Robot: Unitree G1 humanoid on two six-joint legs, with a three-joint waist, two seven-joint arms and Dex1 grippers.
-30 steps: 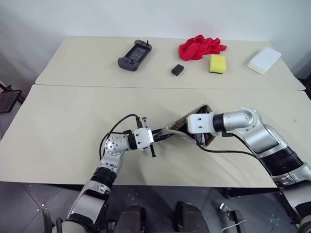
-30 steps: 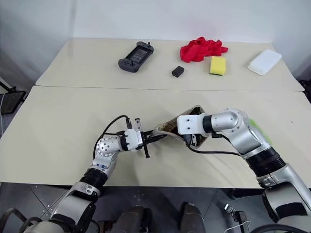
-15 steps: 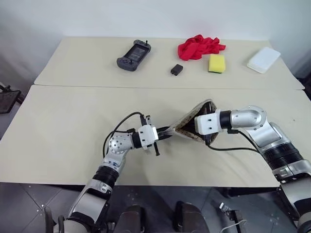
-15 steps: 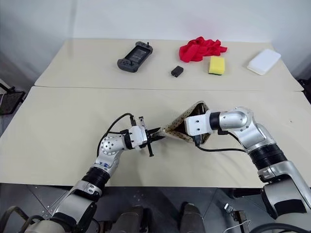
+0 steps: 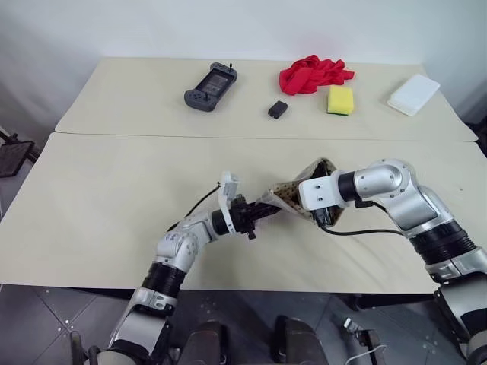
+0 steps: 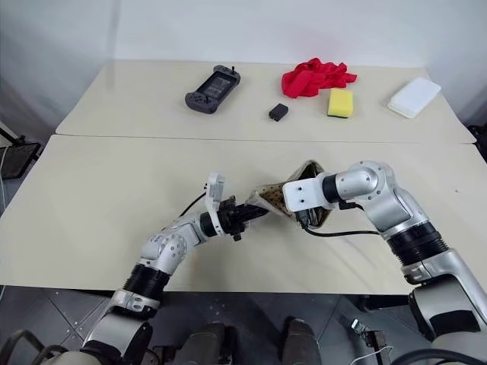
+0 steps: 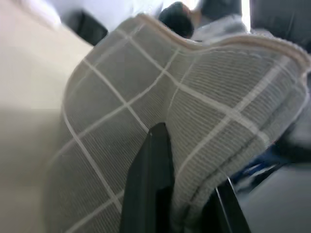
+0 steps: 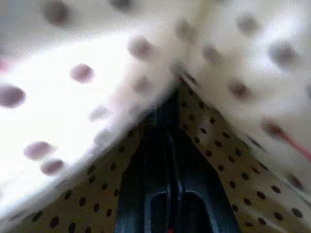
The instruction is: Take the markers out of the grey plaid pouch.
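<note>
The grey plaid pouch (image 5: pixel 293 195) hangs stretched between both grippers just above the near table, its tan dotted lining turned up. My left gripper (image 5: pixel 257 214) is shut on the pouch's near-left edge. In the left wrist view the plaid cloth (image 7: pixel 121 97) is pinched between the black fingers (image 7: pixel 150 174). My right gripper (image 5: pixel 325 217) is shut on the pouch's right end. In the right wrist view its fingers (image 8: pixel 165 160) sit deep in the dotted lining (image 8: pixel 87 97). The markers are hidden.
On the far table lie a dark game controller (image 5: pixel 210 87), a small black box (image 5: pixel 278 109), a red cloth (image 5: pixel 312 74), a yellow sponge (image 5: pixel 340 99) and a white box (image 5: pixel 413 93). A seam (image 5: pixel 228 137) divides the two tables.
My left wrist has rolled over and its forearm sits lower, still gripping the pouch edge. The right arm has hardly moved. The pouch stays stretched between the two.
</note>
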